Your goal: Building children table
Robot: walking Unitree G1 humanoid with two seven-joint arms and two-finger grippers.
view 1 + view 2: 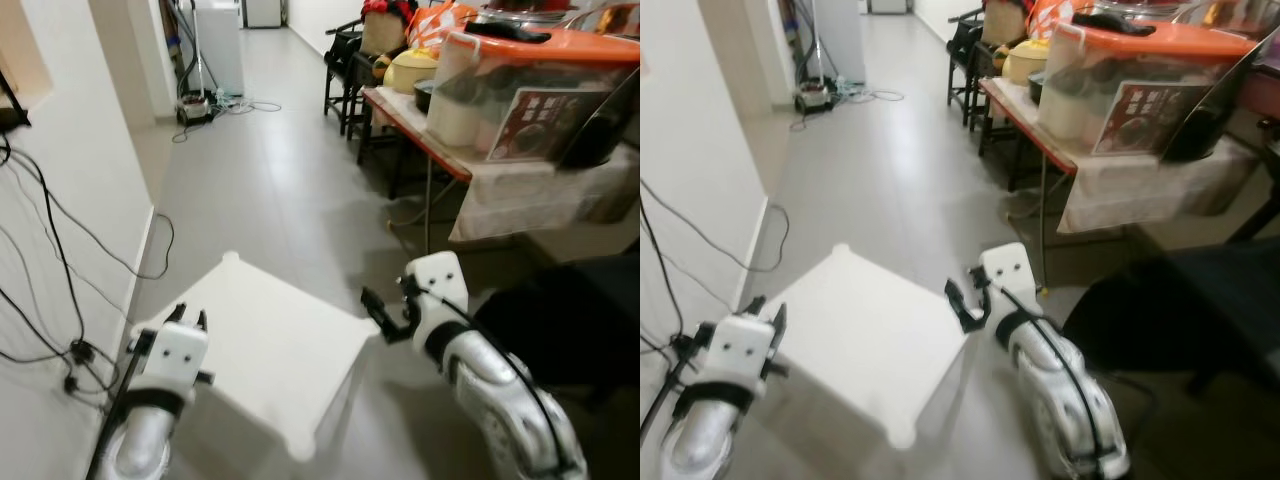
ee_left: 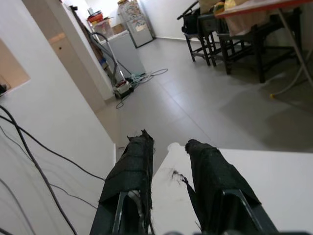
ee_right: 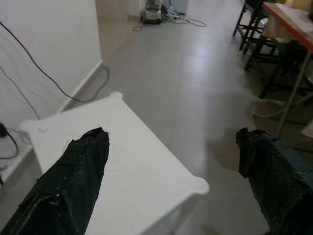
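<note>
The white square table top, with rounded knobs at its corners, stands low on the grey floor in front of me. My left gripper is at its left corner. In the left wrist view the left gripper has its fingers a little apart, with a corner knob showing beyond the gap. My right gripper hovers at the table's right corner. In the right wrist view the right gripper is wide open, and the table's corner lies between and below its fingers. Nothing is held.
A white wall with hanging black cables runs close on the left. To the right stands a red-edged table loaded with an orange-lidded box, and a dark bulky object sits near my right arm. Chairs and an appliance are farther down the corridor.
</note>
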